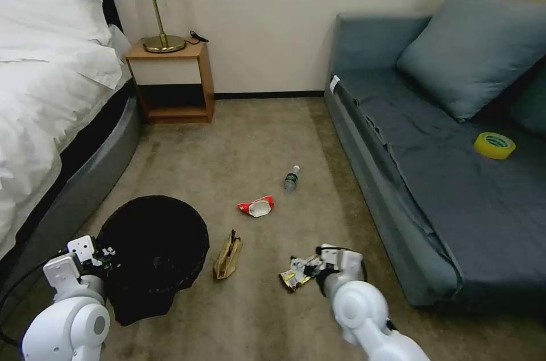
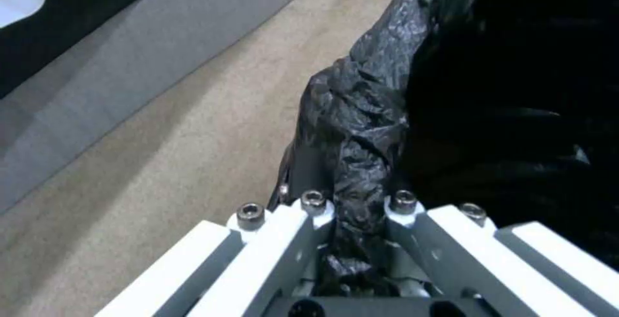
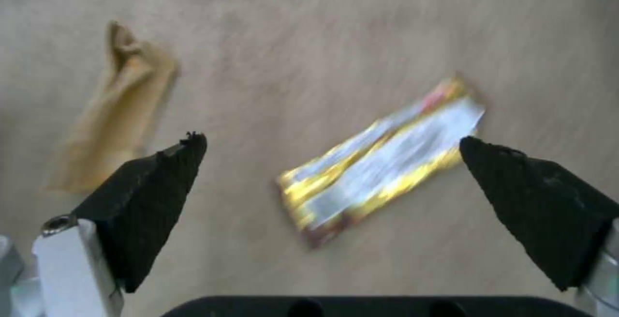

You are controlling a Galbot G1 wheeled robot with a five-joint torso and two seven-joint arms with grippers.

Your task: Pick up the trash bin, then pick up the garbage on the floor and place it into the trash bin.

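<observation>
The round black trash bin (image 1: 156,247) with its crinkled bag liner sits low on my left, near the bed. My left gripper (image 1: 101,256) is shut on its near rim; the left wrist view shows the liner-covered rim (image 2: 358,196) pinched between the jaws. The garbage lies on the beige floor (image 1: 256,139): a gold-silver wrapper (image 1: 294,278), a brown paper bag (image 1: 227,258), a red-and-white packet (image 1: 257,206) and a small bottle (image 1: 291,178). My right gripper (image 1: 304,269) hovers open just over the wrapper (image 3: 387,157), one finger on either side of it.
A bed (image 1: 51,99) lines the left side and a grey sofa (image 1: 432,179) the right, with a yellow tape roll (image 1: 494,145) on its seat. A wooden nightstand (image 1: 173,85) with a lamp stands by the far wall. The carpet strip between bed and sofa is narrow.
</observation>
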